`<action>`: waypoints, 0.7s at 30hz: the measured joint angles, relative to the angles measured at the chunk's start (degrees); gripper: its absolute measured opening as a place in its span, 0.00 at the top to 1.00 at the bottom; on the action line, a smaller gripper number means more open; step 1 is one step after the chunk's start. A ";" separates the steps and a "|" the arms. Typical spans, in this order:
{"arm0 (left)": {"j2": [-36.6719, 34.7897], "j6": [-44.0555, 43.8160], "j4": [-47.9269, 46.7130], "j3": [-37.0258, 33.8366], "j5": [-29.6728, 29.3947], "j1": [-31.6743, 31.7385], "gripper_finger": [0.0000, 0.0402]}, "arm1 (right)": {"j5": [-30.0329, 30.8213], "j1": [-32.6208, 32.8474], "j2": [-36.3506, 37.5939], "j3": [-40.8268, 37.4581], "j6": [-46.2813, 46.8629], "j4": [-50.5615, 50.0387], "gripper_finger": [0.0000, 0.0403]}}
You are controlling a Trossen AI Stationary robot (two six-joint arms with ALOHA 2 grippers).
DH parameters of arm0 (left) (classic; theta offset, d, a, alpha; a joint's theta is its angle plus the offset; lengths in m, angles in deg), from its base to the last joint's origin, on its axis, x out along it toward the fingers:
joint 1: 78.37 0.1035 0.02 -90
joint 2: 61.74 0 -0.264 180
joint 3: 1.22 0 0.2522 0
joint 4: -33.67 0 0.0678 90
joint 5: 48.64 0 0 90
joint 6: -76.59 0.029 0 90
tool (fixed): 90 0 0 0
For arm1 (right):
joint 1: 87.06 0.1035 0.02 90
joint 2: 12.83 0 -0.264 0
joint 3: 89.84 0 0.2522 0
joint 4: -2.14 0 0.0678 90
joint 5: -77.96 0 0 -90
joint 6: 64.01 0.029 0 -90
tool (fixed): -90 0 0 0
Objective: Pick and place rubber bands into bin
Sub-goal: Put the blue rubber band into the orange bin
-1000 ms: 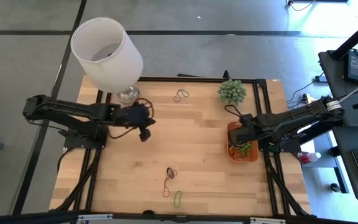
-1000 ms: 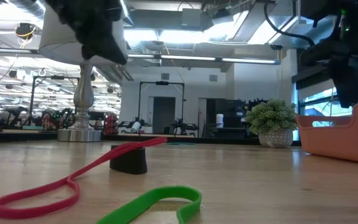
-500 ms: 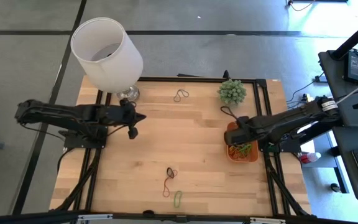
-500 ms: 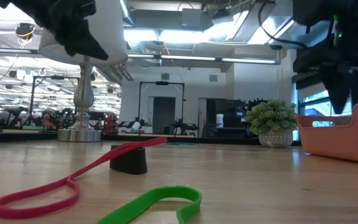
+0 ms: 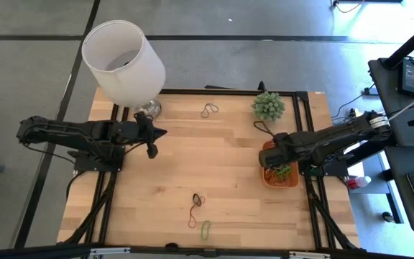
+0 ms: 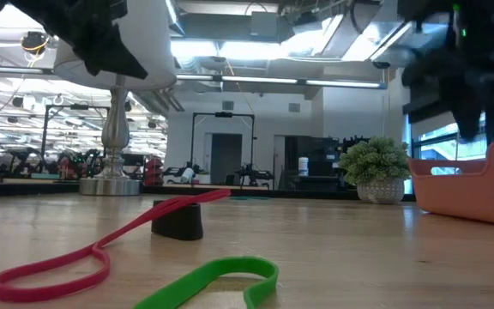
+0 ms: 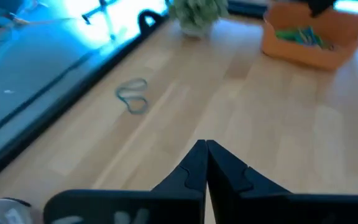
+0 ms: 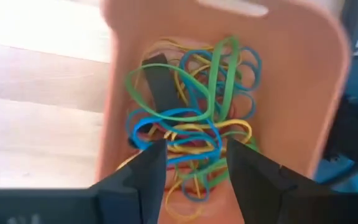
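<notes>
Right gripper (image 8: pixel 191 165) held over bin (image 8: pixel 325 93) at right of frame, fingers apart; left gripper (image 7: pixel 206 163) pressed together, mid-left.

The table (image 5: pixel 228 180) is pale wood in jointed strips, smooth with a soft sheen. Directly under the parted fingers of the right gripper (image 8: pixel 191 163), the bin (image 8: pixel 316 81) looks like smooth matt orange plastic, holding thin rubbery bands (image 8: pixel 194 121) (slightly glossy). Ahead of the left gripper (image 7: pixel 206 149), whose matt black fingers meet, lies a dull teal band (image 7: pixel 132 96). The lamp base (image 6: pixel 110 183) is shiny metal, its shade (image 5: pixel 123 62) matt white.
</notes>
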 joint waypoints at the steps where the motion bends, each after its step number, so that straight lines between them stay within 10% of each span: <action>1: -0.52 -0.26 0.49 0.00 -1.08 0.00 0.99 | 0.60 0.01 0.57 1.57 -0.01 -1.12 0.58; 11: -8.94 8.51 1.95 -2.75 -4.88 0.00 1.00 | 33.08 -2.29 2.07 12.25 -28.22 20.48 0.58; 21: -14.33 10.59 5.95 -8.14 -1.09 0.06 1.00 | 16.42 -22.80 -4.90 15.70 -61.48 53.01 0.62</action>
